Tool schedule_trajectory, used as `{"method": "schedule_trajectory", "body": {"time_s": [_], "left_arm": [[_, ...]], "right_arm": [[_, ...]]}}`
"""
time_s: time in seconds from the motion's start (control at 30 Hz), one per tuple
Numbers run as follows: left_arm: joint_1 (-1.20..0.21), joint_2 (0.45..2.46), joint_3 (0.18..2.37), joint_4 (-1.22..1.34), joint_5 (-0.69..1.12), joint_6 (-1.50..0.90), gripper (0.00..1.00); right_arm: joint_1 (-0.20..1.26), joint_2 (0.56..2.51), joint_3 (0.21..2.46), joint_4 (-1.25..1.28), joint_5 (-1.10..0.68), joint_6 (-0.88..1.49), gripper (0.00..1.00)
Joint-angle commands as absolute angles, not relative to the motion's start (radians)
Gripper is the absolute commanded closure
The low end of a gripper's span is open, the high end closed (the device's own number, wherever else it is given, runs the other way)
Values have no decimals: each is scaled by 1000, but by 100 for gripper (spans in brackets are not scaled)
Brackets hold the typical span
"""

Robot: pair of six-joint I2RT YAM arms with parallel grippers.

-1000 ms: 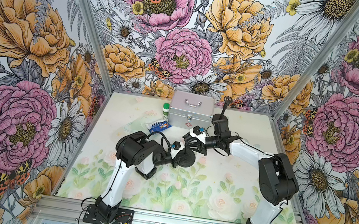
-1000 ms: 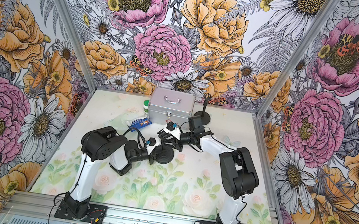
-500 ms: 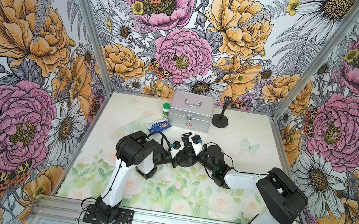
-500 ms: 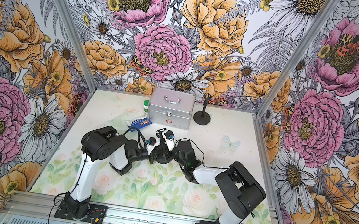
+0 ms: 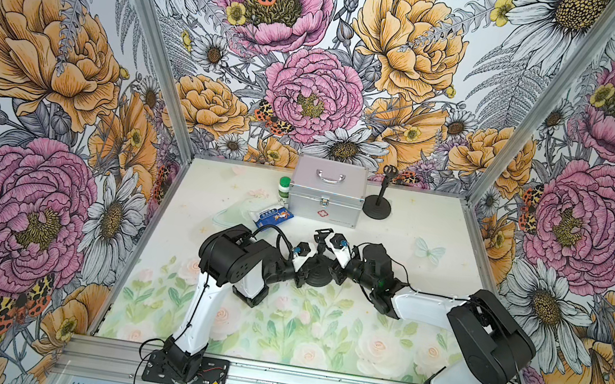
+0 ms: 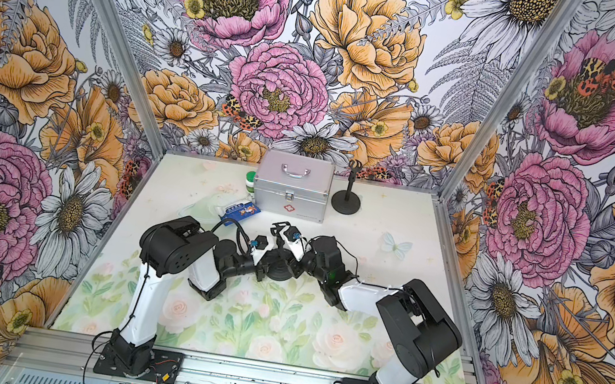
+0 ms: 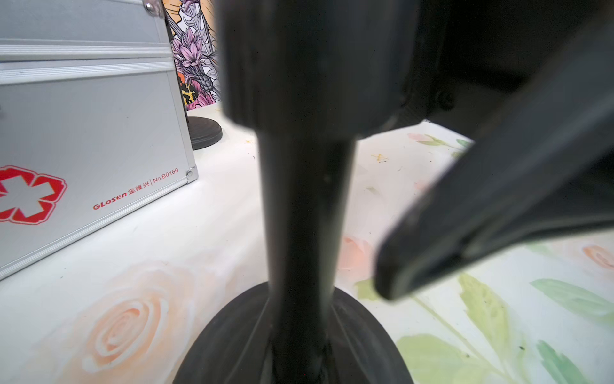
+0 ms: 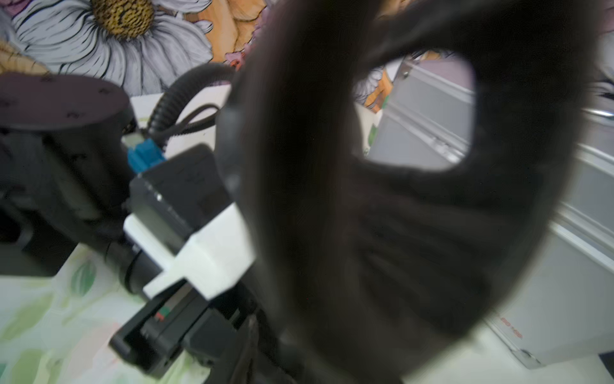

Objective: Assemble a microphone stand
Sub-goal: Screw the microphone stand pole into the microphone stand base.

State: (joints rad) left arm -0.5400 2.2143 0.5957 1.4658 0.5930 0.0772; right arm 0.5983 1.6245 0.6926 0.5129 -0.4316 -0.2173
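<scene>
Flowery walls stand round a pale counter (image 5: 416, 235) painted with roses. In both top views, the small black microphone stand sits in the middle of it, on its round black base (image 5: 316, 278), with its black plastic clip (image 5: 323, 234) on top. Our left arm (image 5: 232, 260) and right arm (image 5: 421, 309) meet at it from either side. We think the step is fitting the clip onto the pole. To do it well, we should keep the pole straight up, hold the base flat, and ease the right jaws away gently so nothing tips. At the back are a shiny silver case (image 5: 325, 198), a second black stand (image 5: 377, 208), a white bottle with a green cap (image 5: 283, 189) and a blue packet (image 5: 273, 214). All are well apart from us, so only our own arms crowd the spot.

From the left wrist, the black pole (image 7: 302, 216) rises from the base, very close. Our left jaws are part open, low by the pole. Whether they pinch it is hidden. One right finger (image 7: 481, 212) slants beside the pole, its tip apart from it.

From the right wrist, the clip is a big blur. The right jaws are apart.
</scene>
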Motion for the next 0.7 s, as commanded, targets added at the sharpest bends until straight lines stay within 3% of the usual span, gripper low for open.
{"method": "schedule_trajectory", "body": {"time_s": [0.0,0.37,0.4,0.47,0.57,0.67], "left_arm": [[-564,2271,588,1411,604,75,79],[-564,2267,577,1411,599,80,79],[-565,2271,580,1412,600,78,79],[-564,2265,581,1412,597,76,79],[-564,2265,574,1412,592,80,79],[-564,2270,583,1412,595,75,79]], "right_arm": [[565,1615,801,225,-803,-464,56],[507,1713,1044,-17,-828,-583,57],[506,1716,1046,-17,-836,-583,60],[504,1722,1050,-18,-852,-577,83],[505,1733,1049,-15,-760,-518,100],[529,1699,948,130,-529,-370,100]]}}
